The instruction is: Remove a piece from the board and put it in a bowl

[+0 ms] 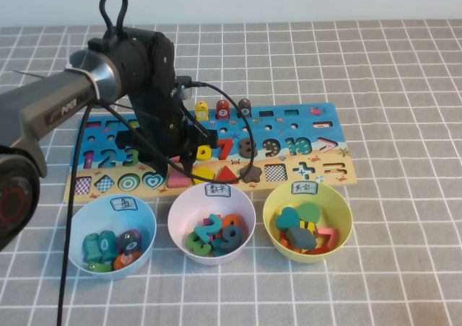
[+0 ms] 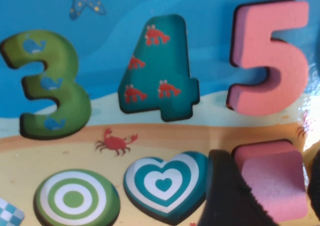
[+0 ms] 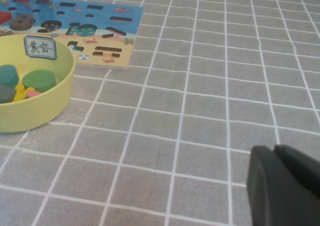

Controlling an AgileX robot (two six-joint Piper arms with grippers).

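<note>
Grey grid cloth point(image 1: 404, 88) under board point(image 1: 317, 120); left hand point(image 1: 180, 169) astride piece point(image 2: 275, 178); right hand point(image 3: 285, 186) low over cloth.

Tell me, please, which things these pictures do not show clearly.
- High view: the left gripper, low over the board, hides part of the piece. The left wrist view shows it too, and there the gripper partly covers it.
- Right gripper: absent from the high view. In the right wrist view it is over the table, cut off by the frame corner.
- The bowl: cut off by the right wrist view's edge.
</note>
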